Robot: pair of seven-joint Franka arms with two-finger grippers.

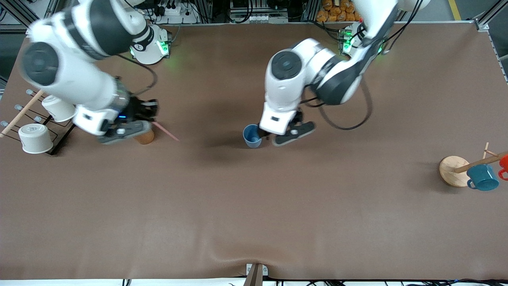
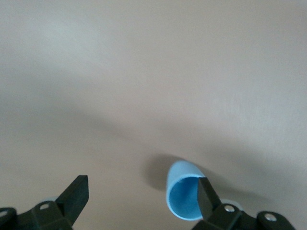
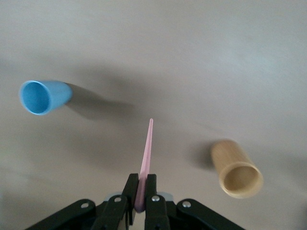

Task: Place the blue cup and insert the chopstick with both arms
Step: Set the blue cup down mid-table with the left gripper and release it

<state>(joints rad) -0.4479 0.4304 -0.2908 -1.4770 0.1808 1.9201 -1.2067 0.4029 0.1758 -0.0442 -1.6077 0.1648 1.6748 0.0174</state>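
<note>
The blue cup [image 1: 251, 136] stands upright on the brown table near its middle. My left gripper [image 1: 270, 134] is well above it, open. In the left wrist view the cup [image 2: 184, 189] stands far below one finger [image 2: 207, 195], which overlaps its rim, and the left gripper [image 2: 142, 190] holds nothing. My right gripper [image 1: 150, 118] is shut on the pale-pink chopstick [image 1: 166, 133], over the brown cup toward the right arm's end. In the right wrist view the right gripper [image 3: 142, 183] grips the chopstick [image 3: 146, 146] by one end. Its tip points between the blue cup [image 3: 42, 97] and the brown cup.
A brown cylindrical cup [image 1: 145, 137] stands upright under the right gripper; it also shows in the right wrist view [image 3: 237, 170]. A black rack with white cups [image 1: 35, 138] is at the right arm's end. A wooden mug tree [image 1: 453, 170] with a teal mug [image 1: 483, 177] stands at the left arm's end.
</note>
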